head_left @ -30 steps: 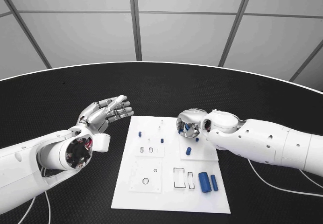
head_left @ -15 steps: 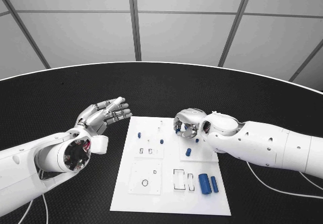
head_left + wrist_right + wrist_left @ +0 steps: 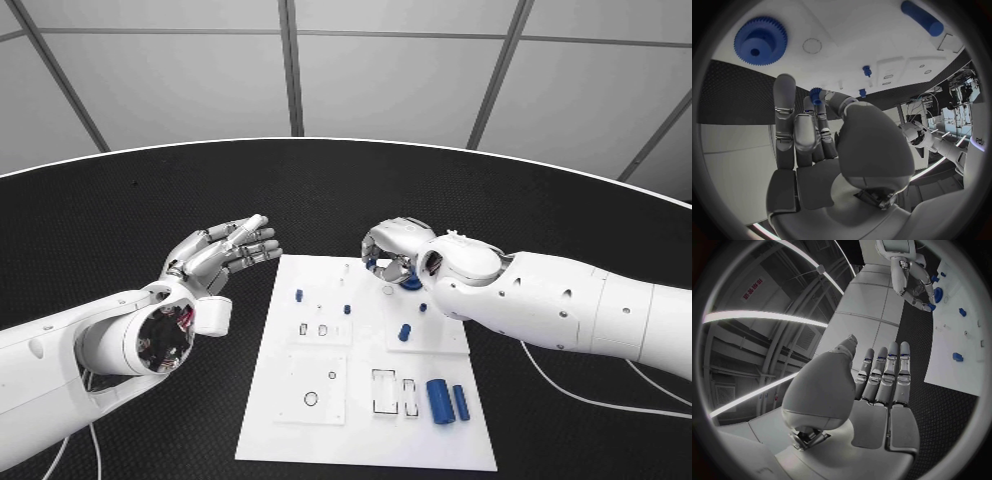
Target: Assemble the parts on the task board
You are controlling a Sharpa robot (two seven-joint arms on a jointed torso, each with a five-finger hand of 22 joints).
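Shifted slightly farther and left: right hand (image 3: 392,255), pinching small blue gear (image 3: 816,93) at fingertips over far right corner of task board (image 3: 368,440). Left hand (image 3: 219,250) open, fingers spread, left of board. Large blue gear (image 3: 761,40) nearby.

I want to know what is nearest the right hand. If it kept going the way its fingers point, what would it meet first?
Probably the task board: the right hand pinches a small blue gear above it, beside the large blue gear. Depth is unclear.

Right hand (image 3: 392,256) crowds task board (image 3: 361,440) far edge; near half open
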